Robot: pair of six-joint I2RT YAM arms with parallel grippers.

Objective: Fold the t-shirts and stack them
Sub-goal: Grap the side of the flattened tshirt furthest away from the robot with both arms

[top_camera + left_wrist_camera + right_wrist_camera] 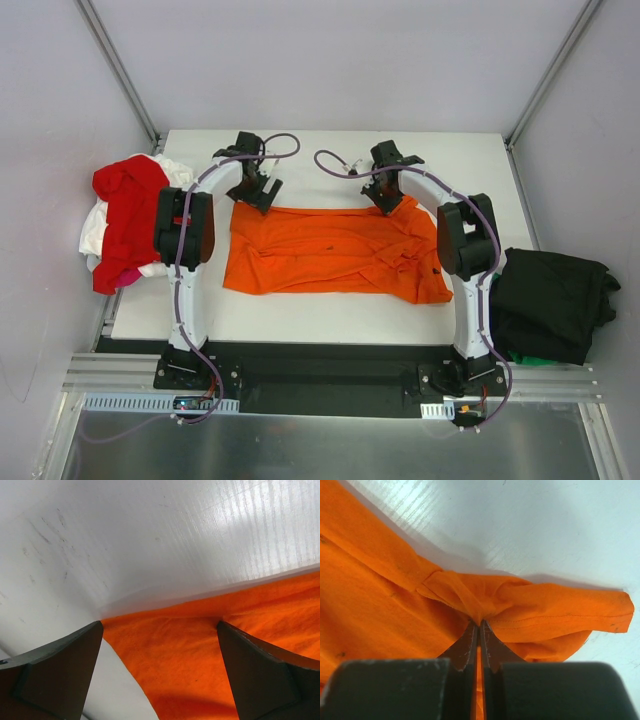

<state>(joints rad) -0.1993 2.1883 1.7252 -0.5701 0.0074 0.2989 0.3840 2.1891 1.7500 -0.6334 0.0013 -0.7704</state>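
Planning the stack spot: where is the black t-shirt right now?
In the top view the black t-shirt lies at the table's right edge, beside the right arm, right of the orange t-shirt.

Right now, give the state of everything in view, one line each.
Bright orange cloth t-shirt: spread flat, unfolded, rumpled at its right end.
Left fingers: open, over the shirt's far left corner.
Right fingers: shut on the shirt's far edge.
Red cloth t-shirt: crumpled, at the table's left edge.
White cloth t-shirt: crumpled under the red one.
Black cloth t-shirt: loosely heaped beside the table's right edge.
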